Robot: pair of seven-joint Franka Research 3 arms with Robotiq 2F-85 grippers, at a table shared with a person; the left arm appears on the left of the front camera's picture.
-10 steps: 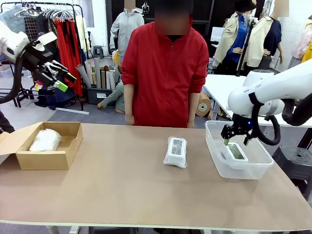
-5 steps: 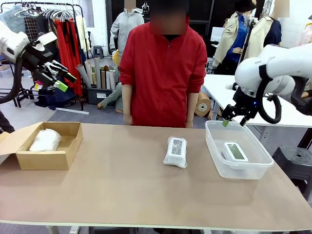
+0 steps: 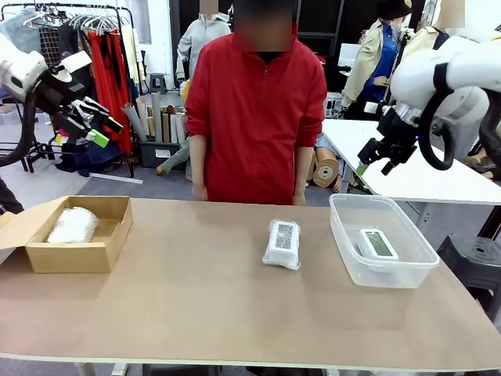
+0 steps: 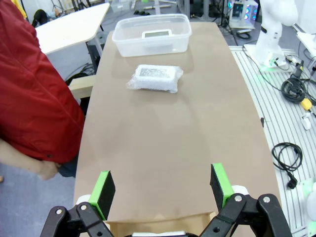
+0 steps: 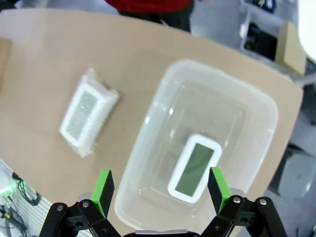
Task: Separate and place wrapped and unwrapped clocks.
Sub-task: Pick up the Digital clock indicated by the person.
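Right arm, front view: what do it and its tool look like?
The right arm is white, with smooth rounded shells. A black cable loops beside its wrist. Its tool is black, with two fingers ending in green pads.

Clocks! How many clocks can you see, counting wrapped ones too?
3. A bare clock lies in the clear tub, a wrapped clock lies on the table, and a wrapped bundle sits in the cardboard box; its clock is hidden by wrap.
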